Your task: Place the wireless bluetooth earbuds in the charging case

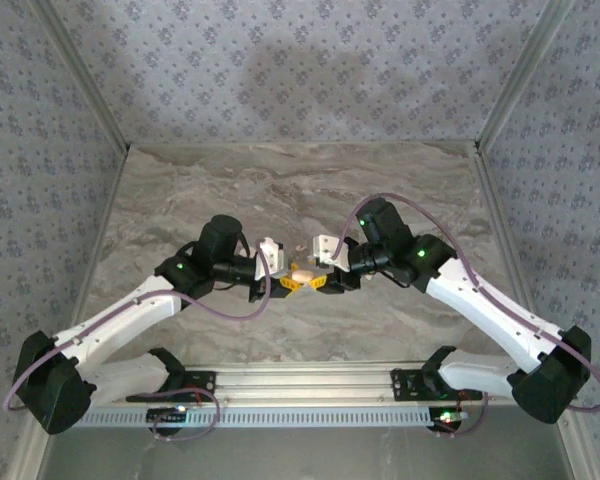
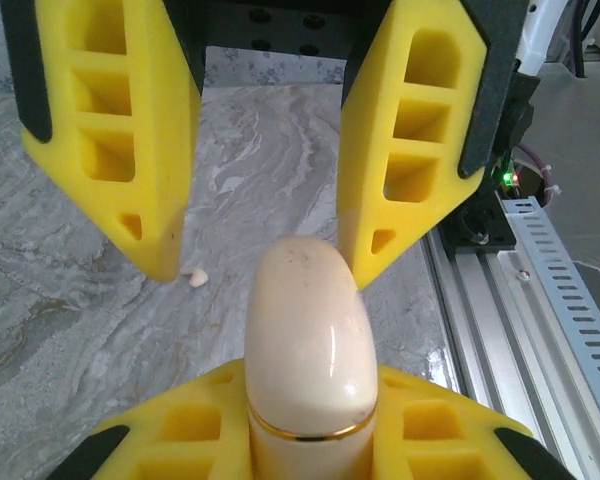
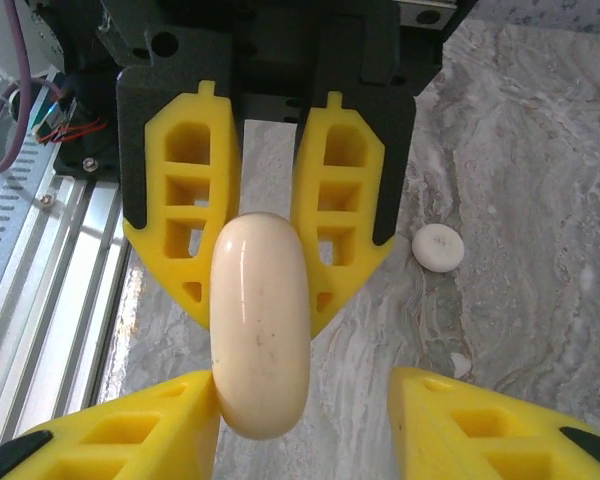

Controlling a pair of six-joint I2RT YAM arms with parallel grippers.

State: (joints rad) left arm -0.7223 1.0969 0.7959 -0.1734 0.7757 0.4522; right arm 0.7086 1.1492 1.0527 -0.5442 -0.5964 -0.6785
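Two arms meet tip to tip at the centre of the overhead view, above a grey table [image 1: 280,190] veined like marble. Between them sits the charging case [image 1: 302,271], a smooth, glossy cream-peach pill with rounded ends. Its shell has a few faint dark flecks, and a thin gold band circles it near the bottom of the left wrist view.

The left tool [image 1: 288,284] is clenched on the charging case. In the right wrist view its matte yellow fingers [image 3: 195,200] press both flanks of the case at mid-frame. They are blocky wedges pierced by rectangular hollows and backed with black plates.

The right tool [image 1: 322,281] is released. Its own fingers [image 3: 500,425] stand well apart along the lower edge of the right wrist frame. The lower-left one touches the case's rounded end and the lower-right one is apart from it.

One tiny white earbud [image 2: 197,278] lies on the table left of centre in the left wrist view, just beside a yellow fingertip. A small round matte white disc [image 3: 438,247] rests on the table at the right of the right wrist frame. Whether it is an earbud or part of the case I cannot tell. A slotted aluminium rail [image 2: 540,300] runs down the right side of the left wrist view.
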